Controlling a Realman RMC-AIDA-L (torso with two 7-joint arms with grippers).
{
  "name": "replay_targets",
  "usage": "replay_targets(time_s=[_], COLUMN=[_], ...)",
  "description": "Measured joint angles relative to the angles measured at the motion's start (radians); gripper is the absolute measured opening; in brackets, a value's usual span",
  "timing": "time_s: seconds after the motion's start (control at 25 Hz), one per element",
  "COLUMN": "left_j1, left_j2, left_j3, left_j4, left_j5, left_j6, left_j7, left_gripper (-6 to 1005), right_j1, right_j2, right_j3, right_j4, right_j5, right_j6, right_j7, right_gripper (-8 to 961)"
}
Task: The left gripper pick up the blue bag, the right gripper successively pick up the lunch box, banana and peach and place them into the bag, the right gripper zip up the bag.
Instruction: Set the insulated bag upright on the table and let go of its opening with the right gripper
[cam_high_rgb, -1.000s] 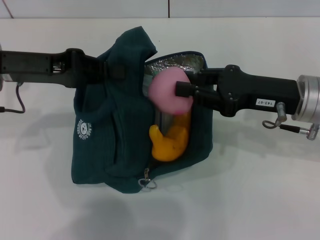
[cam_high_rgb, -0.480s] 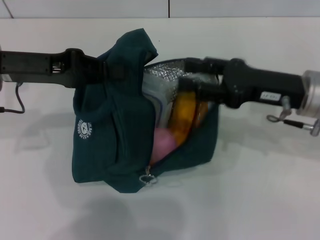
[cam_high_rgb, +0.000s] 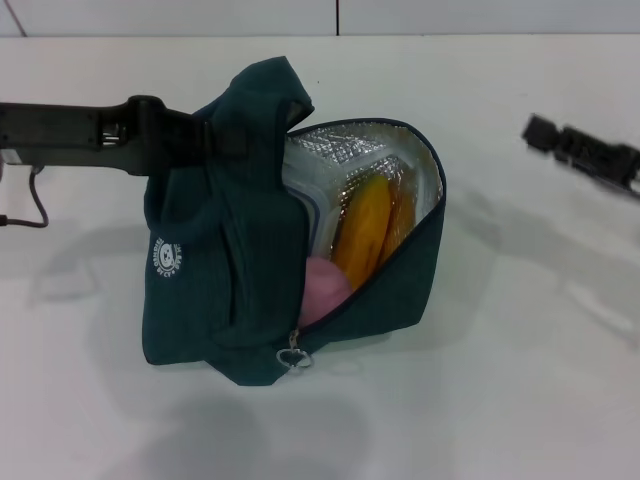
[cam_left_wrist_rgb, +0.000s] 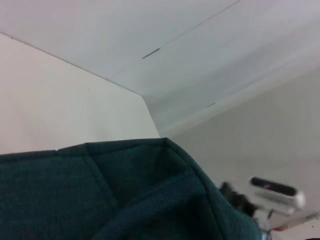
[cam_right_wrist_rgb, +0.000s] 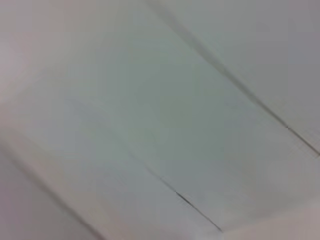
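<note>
Blue bag (cam_high_rgb: 215, 260): soft teal fabric, foil-lined, held up off the white bench (cam_high_rgb: 520, 380) by its upper edge, mouth gaping toward the robot's right. Zip not yet drawn.

Contents, as seen in the head view: lunch box (cam_high_rgb: 318, 185) lodged deepest against the foil; banana (cam_high_rgb: 362, 230) laid on a slant before it; peach (cam_high_rgb: 322, 290) low in the opening, close above the zipper pull (cam_high_rgb: 294, 358). All three items are judged packed; only closing is judged to remain.

Left gripper (cam_high_rgb: 228, 140): buried in the fabric at the bag's top, judged to be clamped on the blue bag, since the bag hangs from it; the lower part of the left wrist view is filled by teal cloth.

Right gripper (cam_high_rgb: 540, 132): well apart from the bag, at the right edge; whether its fingers are apart or together cannot be told.

Handling: the bag is limp and is expected to sag and swing when tugged. The ring pull is small, and is judged the proper place for a hold. The pull hangs free at the low end of the opening. The peach and banana tip, bulging near the zip line, may be caught by the slider
</note>
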Motion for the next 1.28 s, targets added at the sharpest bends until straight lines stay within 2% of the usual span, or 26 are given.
replay_targets(time_s=[0.12,0.2,0.32,0.52,0.72,0.88,1.04,1.24,1.28], left_j1=[0.0,-0.001,-0.002,-0.006,-0.007,-0.008,-0.008,-0.01,-0.01], left_j2=[-0.001,-0.002,-0.003,-0.003,-0.003,-0.005,-0.006,-0.008,-0.008], left_j3=[0.0,0.0,0.0,0.004,0.006,0.006,0.006,0.006,0.007], left_j4=[0.0,0.0,0.0,0.0,0.0,0.0,0.0,0.0,0.0], left_j5=[0.0,0.0,0.0,0.0,0.001,0.001,0.002,0.002,0.003], left_j6=[0.0,0.0,0.001,0.002,0.001,0.001,0.001,0.002,0.002], left_j7=[0.0,-0.001,0.0,0.0,0.001,0.003,0.004,0.004,0.004], left_gripper=[45,45,45,45,45,45,45,45,45], right_j1=[0.017,0.028,0.046,0.108,0.154,0.163,0.165,0.165,0.165], right_j2=[-0.008,0.002,0.029,0.05,0.055,0.055,0.056,0.057,0.057], right_j3=[-0.009,-0.018,-0.032,-0.055,-0.067,-0.107,-0.123,-0.123,-0.122], right_j4=[0.112,0.149,0.157,0.185,0.211,0.2,0.197,0.197,0.197], right_j5=[-0.002,-0.01,-0.024,-0.044,-0.046,-0.05,-0.044,-0.038,-0.031], right_j6=[-0.004,-0.007,-0.008,0.012,0.039,0.076,0.064,0.049,0.042], right_j7=[0.116,0.151,0.177,0.203,0.204,0.191,0.098,0.062,0.053], right_gripper=[576,575,574,574,575,575,575,378,312])
